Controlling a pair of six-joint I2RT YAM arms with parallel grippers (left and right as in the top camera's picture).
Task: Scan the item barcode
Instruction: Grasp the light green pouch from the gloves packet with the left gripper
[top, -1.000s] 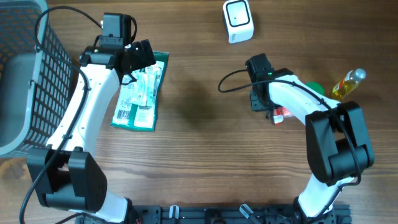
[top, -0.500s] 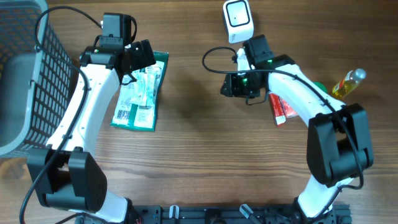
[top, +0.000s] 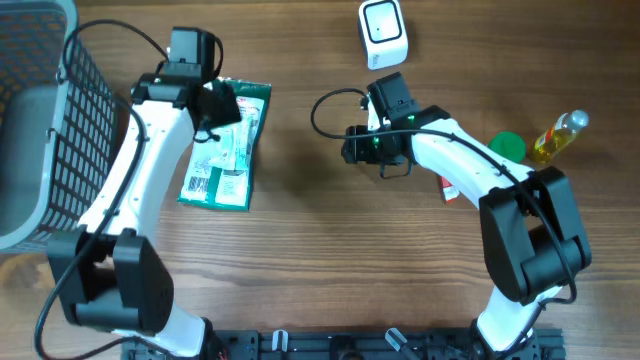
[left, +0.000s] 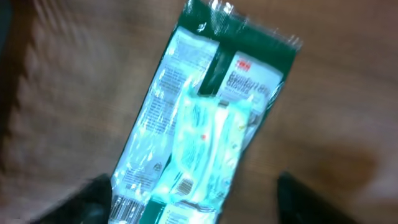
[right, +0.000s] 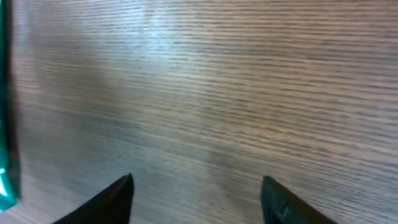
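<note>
We look down on a brown wooden table (top: 320, 250) whose grain runs from 9 to 3 o'clock, and its boards fill every view, so we see nothing of the room beyond them. At the 6 o'clock edge a black rail (top: 330, 345) carries the two arm bases. A grey wire basket (top: 40, 120) stands at the 9 o'clock edge and reaches up toward 10 o'clock. Just beside it, toward the middle, the green and white packet (top: 225, 150) lies flat on the wood, its long side running roughly from 12 to 6 o'clock with a slight lean, and a striped barcode label sits at its 6 o'clock end. The left tool (left: 193, 202) hangs over the packet's 12 o'clock end with its jaws apart; the wrist view is blurred, yet we see a dark fingertip in each lower corner and the packet lying between them, and neither touches it. The white barcode scanner (top: 382, 33) sits at 12 o'clock, well apart from the packet. The right tool (right: 198, 196) hovers near the middle with its jaws apart over bare wood. At 3 o'clock a red and white box (top: 449, 186) shows partly under the right arm, with a green round lid (top: 508, 146) and a yellow bottle (top: 558, 135) near it.
</note>
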